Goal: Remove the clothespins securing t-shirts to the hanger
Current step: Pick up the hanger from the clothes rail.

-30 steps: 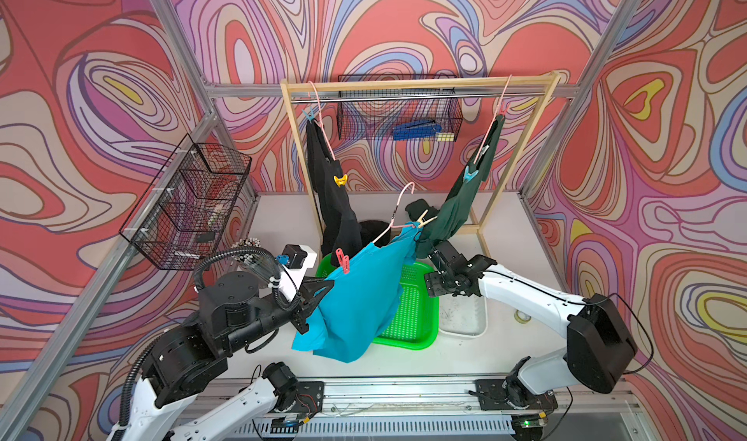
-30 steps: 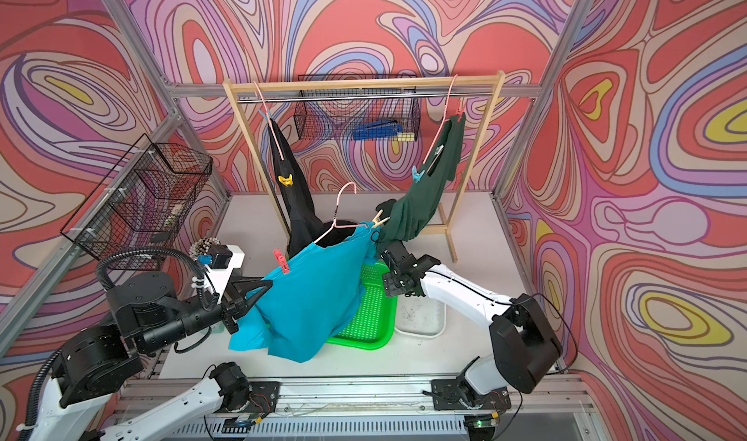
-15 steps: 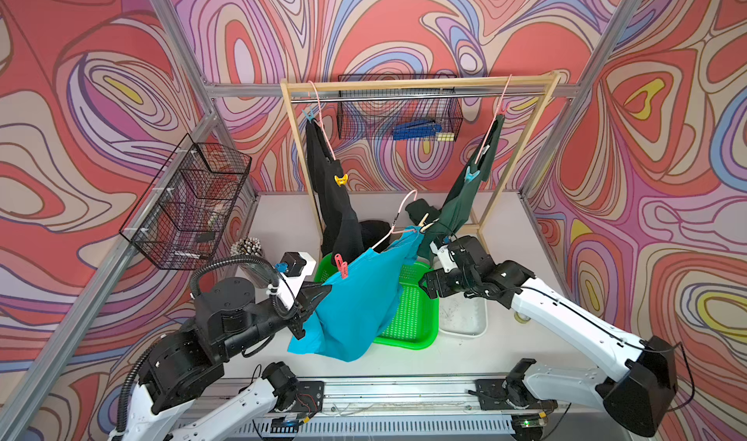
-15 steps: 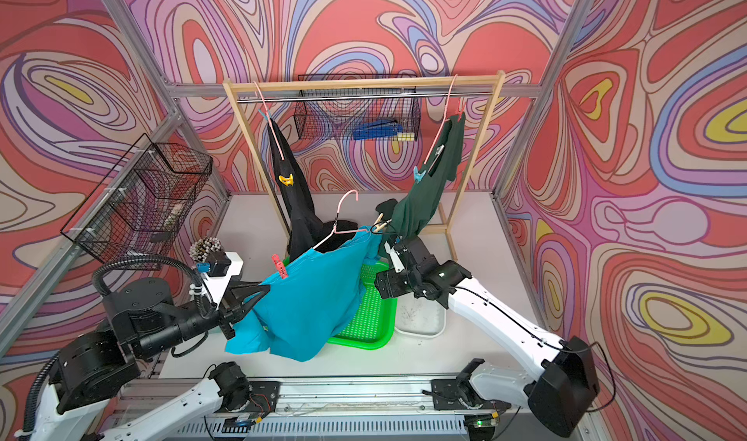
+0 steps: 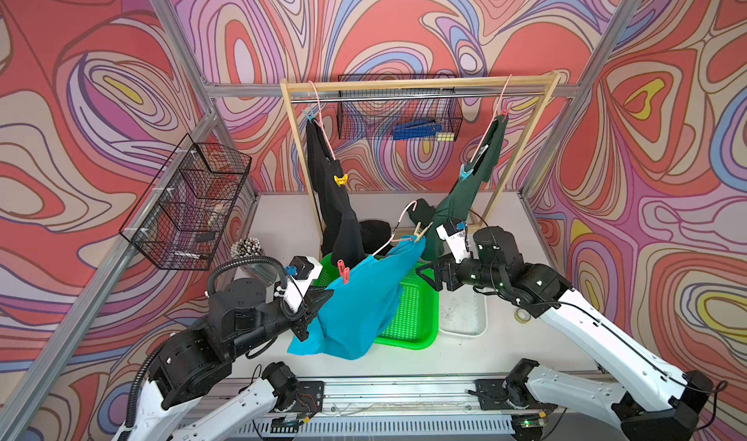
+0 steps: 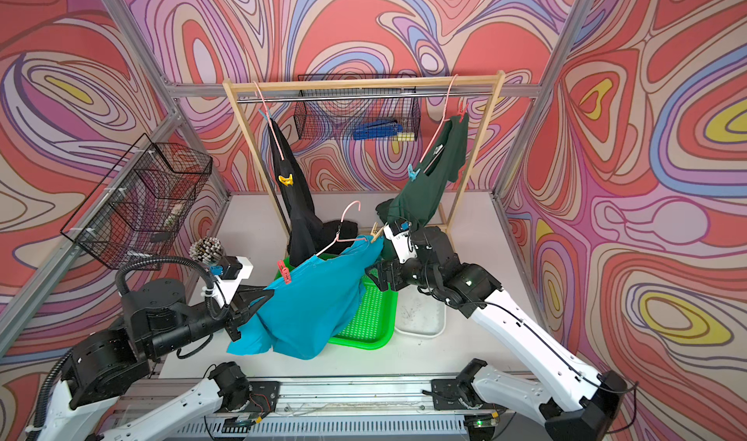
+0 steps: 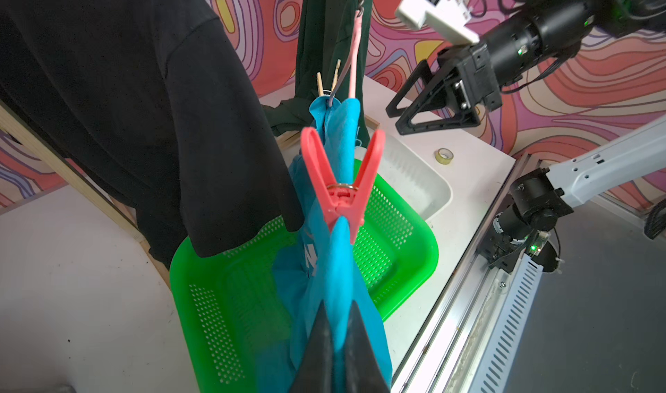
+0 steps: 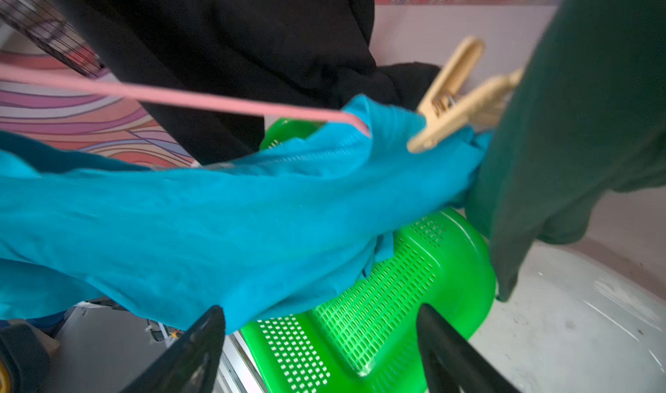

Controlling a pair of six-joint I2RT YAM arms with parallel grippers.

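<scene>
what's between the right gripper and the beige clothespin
Bunched cloth of the blue shirt, with the green basket beneath it; the right wrist view shows this.

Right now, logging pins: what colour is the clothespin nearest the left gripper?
The clothespin is red-pink, clearest in the left wrist view.

The pale table [image 5: 485, 354] carries a green perforated basket [image 5: 408, 321] just beside a white tray [image 5: 463, 317], a small tape roll [image 5: 522, 315] near that tray, the wooden rack [image 5: 521, 143] at the back, and what may be a cup of pens [image 5: 246, 248].
</scene>
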